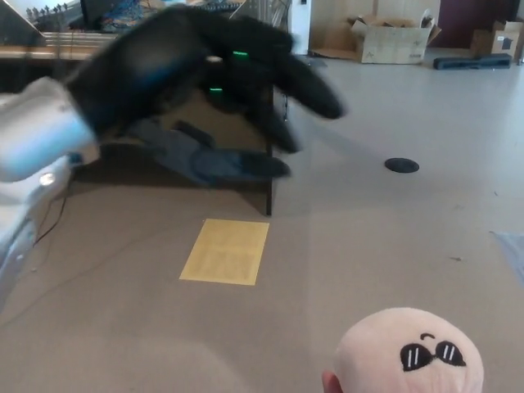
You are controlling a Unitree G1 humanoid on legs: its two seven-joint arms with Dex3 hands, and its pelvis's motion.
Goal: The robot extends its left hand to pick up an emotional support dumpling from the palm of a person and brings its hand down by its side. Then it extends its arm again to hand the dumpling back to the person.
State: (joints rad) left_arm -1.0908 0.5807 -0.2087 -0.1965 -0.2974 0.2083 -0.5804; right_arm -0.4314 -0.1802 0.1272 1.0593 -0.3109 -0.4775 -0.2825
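A pale pink plush dumpling (pixel 409 354) with a small black sunglasses face sits at the bottom right of the head view, resting on a person's hand, of which only a fingertip (pixel 330 381) shows. My left hand (pixel 221 82) reaches in from the upper left, blurred by motion, with its fingers spread apart and nothing in them. It is well above and to the left of the dumpling, not touching it. My right hand does not show.
A wooden desk (pixel 164 53) with dark side panels stands at the back left, cables hanging beneath it. A yellow sheet (pixel 226 250) lies on the grey floor. A black floor disc (pixel 401 165) and cardboard boxes (pixel 389 41) are farther back.
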